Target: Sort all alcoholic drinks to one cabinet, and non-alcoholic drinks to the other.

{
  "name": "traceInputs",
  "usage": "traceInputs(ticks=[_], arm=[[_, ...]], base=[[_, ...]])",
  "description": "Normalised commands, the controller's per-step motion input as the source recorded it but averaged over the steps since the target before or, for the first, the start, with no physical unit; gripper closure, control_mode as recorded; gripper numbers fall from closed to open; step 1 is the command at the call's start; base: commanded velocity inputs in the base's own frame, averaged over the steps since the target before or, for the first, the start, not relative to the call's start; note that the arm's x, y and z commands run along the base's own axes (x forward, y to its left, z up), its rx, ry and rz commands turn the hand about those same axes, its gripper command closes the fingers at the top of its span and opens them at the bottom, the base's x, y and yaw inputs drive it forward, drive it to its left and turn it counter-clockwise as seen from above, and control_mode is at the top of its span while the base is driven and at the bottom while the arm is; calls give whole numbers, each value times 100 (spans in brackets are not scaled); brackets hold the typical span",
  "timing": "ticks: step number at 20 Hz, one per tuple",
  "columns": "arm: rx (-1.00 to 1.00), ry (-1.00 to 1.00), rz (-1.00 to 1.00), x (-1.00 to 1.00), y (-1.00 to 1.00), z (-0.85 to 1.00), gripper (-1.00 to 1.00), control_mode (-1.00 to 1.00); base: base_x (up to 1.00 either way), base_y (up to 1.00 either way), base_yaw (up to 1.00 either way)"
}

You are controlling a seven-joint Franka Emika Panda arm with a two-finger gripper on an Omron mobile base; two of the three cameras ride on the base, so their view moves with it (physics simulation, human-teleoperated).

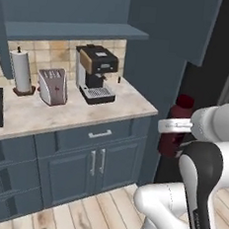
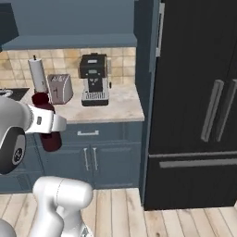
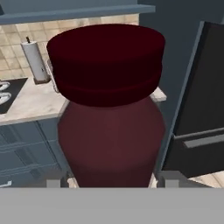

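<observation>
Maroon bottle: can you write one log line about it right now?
gripper: shut on maroon bottle | bottle: upright, lifted off the floor | near: counter with coffee machine

My own wrist hides the maroon bottle (image 1: 177, 127) middle, and the bottle hides the toaster (image 3: 55, 76) behind it.

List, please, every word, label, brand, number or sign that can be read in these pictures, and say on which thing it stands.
No text can be read in any view.
The maroon bottle held in the gripper: plain body and cap, no label.
The coffee machine: a dark front panel, nothing legible on it.
The toaster: a small dark mark on the front, too small to read.
The fridge and the cabinet doors: no signs.
</observation>
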Motion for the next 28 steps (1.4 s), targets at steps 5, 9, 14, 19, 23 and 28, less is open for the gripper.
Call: traceInputs(ticks=[5, 9, 14, 19, 23, 28], arm=[[0, 0, 0, 0, 0, 0, 100, 100], [0, 0, 0, 0, 0, 0, 100, 100], [0, 0, 0, 0, 0, 0, 100, 100], [0, 0, 0, 0, 0, 0, 100, 100], [0, 0, 0, 0, 0, 0, 100, 100], [0, 0, 0, 0, 0, 0, 100, 100]], base=[[78, 1, 22], [100, 7, 19], [91, 6, 17], [44, 1, 19], [19, 3, 20], [28, 1, 17]])
